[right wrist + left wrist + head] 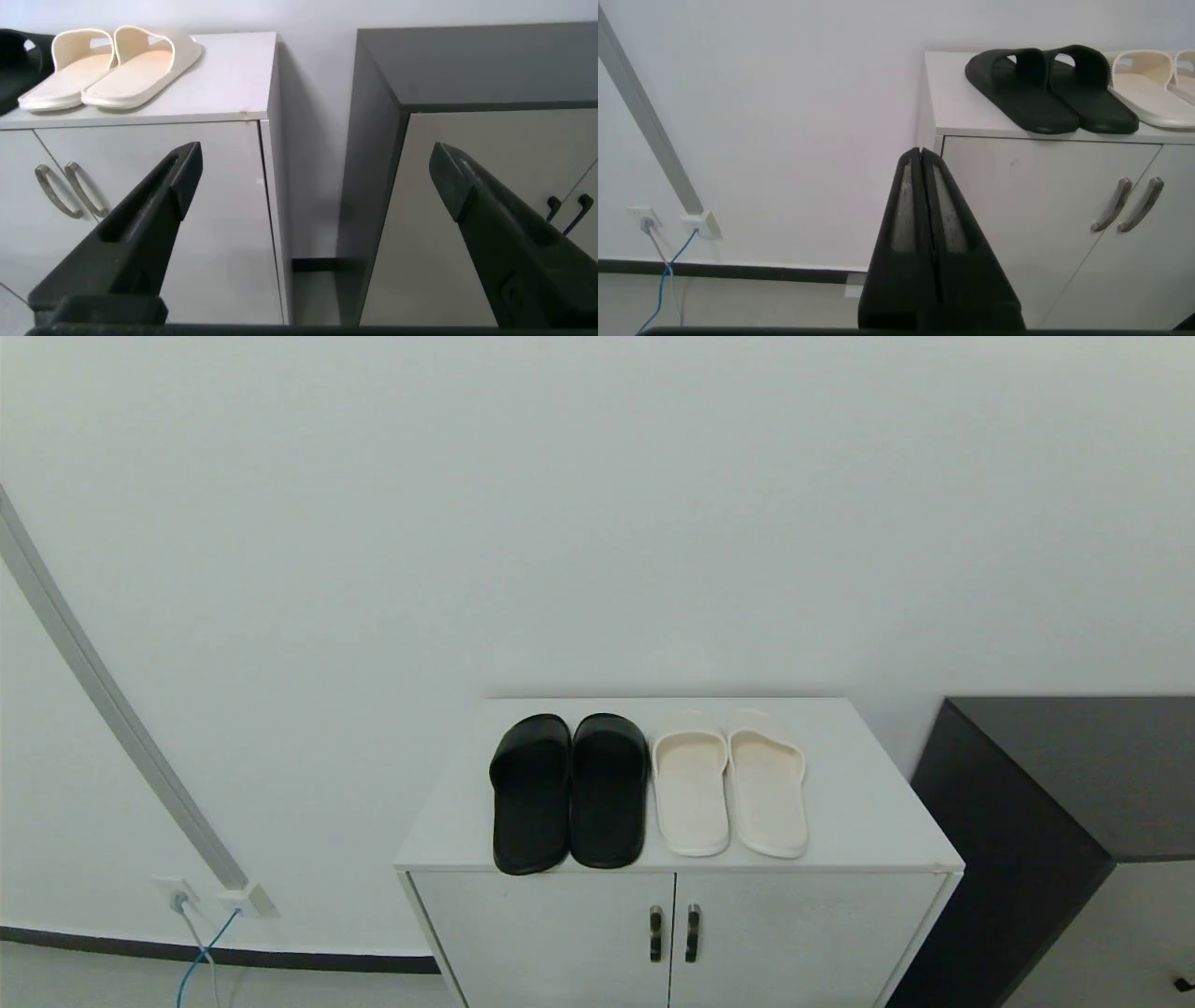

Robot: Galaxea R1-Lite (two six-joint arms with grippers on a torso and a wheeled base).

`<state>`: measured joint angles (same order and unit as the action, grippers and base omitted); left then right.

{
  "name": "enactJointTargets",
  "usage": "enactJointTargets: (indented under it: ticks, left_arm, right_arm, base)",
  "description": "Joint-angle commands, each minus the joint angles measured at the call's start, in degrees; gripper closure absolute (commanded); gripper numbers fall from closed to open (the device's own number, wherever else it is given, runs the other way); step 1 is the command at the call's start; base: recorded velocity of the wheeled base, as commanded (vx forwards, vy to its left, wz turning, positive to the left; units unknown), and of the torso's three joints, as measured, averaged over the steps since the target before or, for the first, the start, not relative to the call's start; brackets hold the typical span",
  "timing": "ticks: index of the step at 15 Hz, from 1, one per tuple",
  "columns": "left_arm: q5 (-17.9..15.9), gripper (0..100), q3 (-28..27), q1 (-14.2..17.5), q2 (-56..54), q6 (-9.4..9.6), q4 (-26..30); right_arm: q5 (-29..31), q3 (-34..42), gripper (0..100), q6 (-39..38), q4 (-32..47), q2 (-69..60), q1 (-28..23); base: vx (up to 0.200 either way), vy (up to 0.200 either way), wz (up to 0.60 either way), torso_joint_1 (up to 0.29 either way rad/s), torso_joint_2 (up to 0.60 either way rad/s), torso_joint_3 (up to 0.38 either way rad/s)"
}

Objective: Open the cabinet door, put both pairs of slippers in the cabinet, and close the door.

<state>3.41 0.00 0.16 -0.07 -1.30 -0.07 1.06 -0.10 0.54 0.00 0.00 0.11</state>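
Head view showed the white cabinet [868,803] with both doors closed, its two handles [692,933] side by side at the middle seam. On its top lay the black slippers [569,798] and, just beside them toward the robot's right, the cream slippers [695,798], toes to the wall. The left gripper [922,159] hung before the cabinet's left corner, fingers pressed together on nothing. The right gripper [318,159] was spread wide and empty, facing the gap between the cabinet and a dark cabinet [1027,803].

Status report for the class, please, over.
Left end effector shut, right end effector open. Cabinet doors closed, black slippers and cream slippers on top. Dark cabinet alongside.
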Motion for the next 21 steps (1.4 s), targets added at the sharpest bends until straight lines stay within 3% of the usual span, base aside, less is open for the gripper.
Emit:
enactJointTargets:
  ticks: [1,9,10,15,18,21]
  left_arm:
    - [0.10,100,0.00,0.02,0.07,-0.10,-0.01]
    - [0.19,100,0.00,0.02,0.07,-0.19,-0.01]
    - [0.19,100,0.00,0.02,0.07,-0.10,-0.01]
    - [0.19,100,0.00,0.02,0.07,-0.01,-0.01]
    - [0.10,100,0.00,0.02,0.07,0.07,-0.01]
    - [0.01,100,0.00,0.02,0.07,0.07,-0.01]
  right_arm:
    - [-0.01,0.01,0,0.08,0.00,0.09,0.07]
    - [0.17,-2.54,0,-0.71,-0.35,1.14,0.24]
    - [0.17,-8.34,0,-3.44,0.62,5.71,0.86]
    - [-9.32,-6.67,0,-2.29,1.49,17.31,1.47]
    - [-14.07,-9.22,0,-2.29,-5.54,30.85,1.65]
    - [-13.54,-13.61,0,-2.82,-11.07,44.30,7.89]
  base:
    - [0.000,0.000,0.00,0.000,0.00,0.000]
    - [0.000,0.000,0.00,0.000,0.00,0.000]
    - [0.000,0.000,0.00,0.000,0.00,0.000]
    - [0.000,0.000,0.00,0.000,0.00,0.000]
    - [0.000,0.000,0.00,0.000,0.00,0.000]
    - [0.000,0.000,0.00,0.000,0.00,0.000]
